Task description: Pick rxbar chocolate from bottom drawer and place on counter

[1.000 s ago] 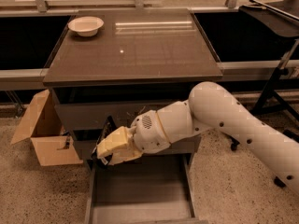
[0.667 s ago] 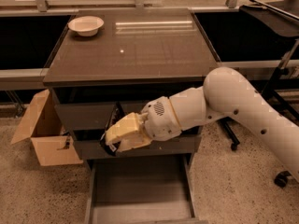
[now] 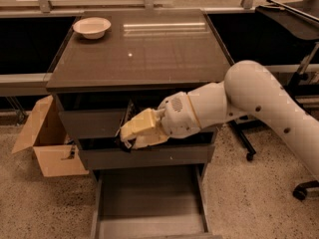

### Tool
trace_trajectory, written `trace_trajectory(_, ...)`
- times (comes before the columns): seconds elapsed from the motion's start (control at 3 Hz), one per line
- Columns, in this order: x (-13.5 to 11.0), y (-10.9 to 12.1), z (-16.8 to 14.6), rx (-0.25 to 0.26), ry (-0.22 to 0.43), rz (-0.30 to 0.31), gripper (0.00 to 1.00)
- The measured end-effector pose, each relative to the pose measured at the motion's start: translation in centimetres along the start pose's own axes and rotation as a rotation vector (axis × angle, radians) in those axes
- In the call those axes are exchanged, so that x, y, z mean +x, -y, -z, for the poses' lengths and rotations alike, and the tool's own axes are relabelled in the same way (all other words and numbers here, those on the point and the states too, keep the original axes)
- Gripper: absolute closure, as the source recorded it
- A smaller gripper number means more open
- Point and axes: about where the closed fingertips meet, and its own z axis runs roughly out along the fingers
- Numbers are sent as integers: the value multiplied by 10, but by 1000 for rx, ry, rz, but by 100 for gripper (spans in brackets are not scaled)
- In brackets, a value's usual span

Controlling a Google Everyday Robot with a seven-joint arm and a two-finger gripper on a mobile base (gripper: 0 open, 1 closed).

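My gripper (image 3: 125, 137) hangs in front of the cabinet's middle drawers, below the counter's front edge and above the pulled-out bottom drawer (image 3: 149, 200). Its cream fingers (image 3: 139, 125) point left and are closed on a small dark flat thing at their tips, the rxbar chocolate (image 3: 122, 144), mostly hidden by them. The drawer's grey floor is bare. The counter (image 3: 149, 54) is the glossy brown cabinet top higher up in the view.
A white bowl (image 3: 91, 27) sits at the counter's back left corner. An open cardboard box (image 3: 47, 146) stands on the floor left of the cabinet. Dark stands with castors (image 3: 300, 191) are at the right.
The arm has risen and shifted right, carrying the gripper with the dark bar from just above the bottom drawer up to the middle drawers' height.
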Motion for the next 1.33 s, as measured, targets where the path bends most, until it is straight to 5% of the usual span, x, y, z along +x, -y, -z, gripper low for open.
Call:
trace_trajectory(0.67, 71, 13, 61, -71, -94, 51, 100)
trace_trajectory(1.33, 154, -13, 105, -193, -210, -10, 100)
